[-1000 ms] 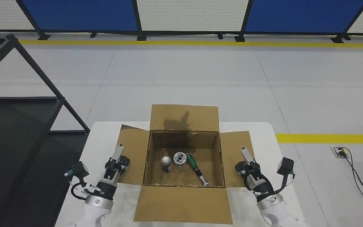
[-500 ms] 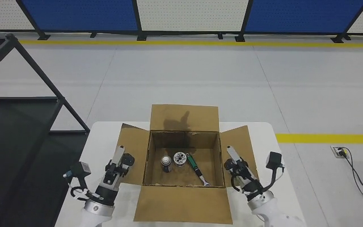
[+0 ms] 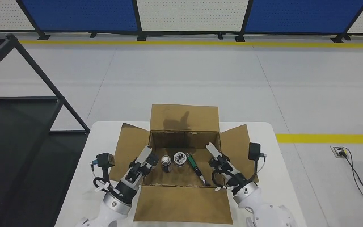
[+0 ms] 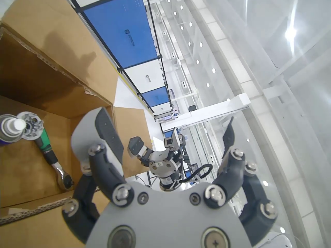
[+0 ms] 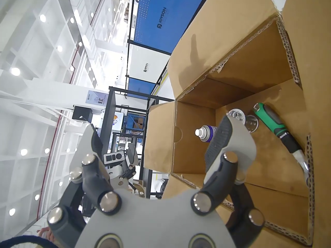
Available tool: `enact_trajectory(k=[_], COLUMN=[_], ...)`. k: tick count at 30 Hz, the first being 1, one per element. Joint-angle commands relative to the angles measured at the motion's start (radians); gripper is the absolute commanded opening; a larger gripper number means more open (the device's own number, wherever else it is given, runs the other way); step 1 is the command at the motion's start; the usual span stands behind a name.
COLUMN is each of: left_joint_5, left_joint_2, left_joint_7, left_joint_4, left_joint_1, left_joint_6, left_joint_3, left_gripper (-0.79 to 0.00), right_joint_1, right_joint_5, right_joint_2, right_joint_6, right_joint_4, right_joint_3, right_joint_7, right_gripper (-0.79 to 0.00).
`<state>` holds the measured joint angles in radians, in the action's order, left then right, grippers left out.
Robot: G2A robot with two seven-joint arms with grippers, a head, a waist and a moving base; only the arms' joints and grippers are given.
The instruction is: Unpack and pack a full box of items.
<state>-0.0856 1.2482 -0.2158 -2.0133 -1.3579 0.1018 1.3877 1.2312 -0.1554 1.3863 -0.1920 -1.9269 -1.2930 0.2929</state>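
Note:
An open cardboard box [image 3: 184, 118] stands on the white table with all its flaps folded out. On its floor are an upright spray can [image 3: 165, 163] [image 4: 10, 127] [image 5: 205, 132], a round metal part [image 3: 180, 157] [image 4: 31, 125] [image 5: 243, 119] and a green-handled ratchet [image 3: 197, 167] [image 4: 50, 156] [image 5: 279, 132]. My left gripper [image 3: 148, 157] [image 4: 168, 132] hangs open over the box's left wall, empty. My right gripper [image 3: 214, 153] [image 5: 160, 135] hangs open over the right wall, close to the ratchet, holding nothing.
The white table [image 3: 102, 136] has bare strips on both sides of the box flaps. A black metal rack [image 3: 34, 113] stands off the table's left side. Blue and white partition panels [image 3: 187, 14] line the far floor.
Both arms have swung inward, from over the side flaps to over the box's left and right walls. The items in the box have not moved.

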Motion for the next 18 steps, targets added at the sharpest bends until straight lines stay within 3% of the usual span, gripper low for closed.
enact_trajectory(k=[1, 9, 18], left_joint_5=[0.0, -0.054, -0.221], left_joint_2=[0.0, 0.004, 0.002], left_joint_7=[0.0, 0.059, 0.13], left_joint_4=[0.0, 0.011, -0.015], left_joint_1=[0.0, 0.009, -0.065], left_joint_6=[0.0, -0.044, -0.027], left_joint_3=[0.0, 0.025, 0.221], left_gripper=[0.0, 0.0, 0.0], right_joint_1=[0.0, -0.029, -0.273], right_joint_5=[0.0, -0.064, -0.285], right_joint_2=[0.0, -0.001, 0.014], right_joint_6=[0.0, 0.025, -0.083], right_joint_4=[0.0, 0.037, 0.177], right_joint_3=[0.0, 0.049, 0.225], right_joint_7=[0.0, 0.042, 0.187], right_gripper=[0.0, 0.0, 0.0])
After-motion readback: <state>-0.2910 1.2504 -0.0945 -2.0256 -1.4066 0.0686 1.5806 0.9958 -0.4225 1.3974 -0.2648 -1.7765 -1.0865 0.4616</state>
